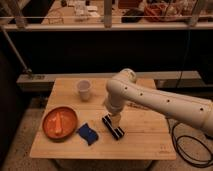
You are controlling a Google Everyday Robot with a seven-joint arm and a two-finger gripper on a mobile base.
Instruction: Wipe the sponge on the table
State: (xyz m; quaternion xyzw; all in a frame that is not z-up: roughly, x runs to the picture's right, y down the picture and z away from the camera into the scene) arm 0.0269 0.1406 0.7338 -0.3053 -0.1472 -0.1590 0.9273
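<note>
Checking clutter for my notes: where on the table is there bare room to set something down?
Bare wood on the table right of the striped bar, and the back-left corner beside the cup. Crowded front left: plate, sponge, bar, with the gripper over the bar.

Warm, dim indoor scene lit from overhead.
The bench (145, 135) is the brightest surface, evenly lit with a yellowish cast; the space behind it falls to near black, with 1 brighter strip along the top edge. The white arm (150, 97) carries soft highlights on its upper side. The gripper (116, 119), low over the middle of the bench, hangs below the arm's shaded underside.
</note>
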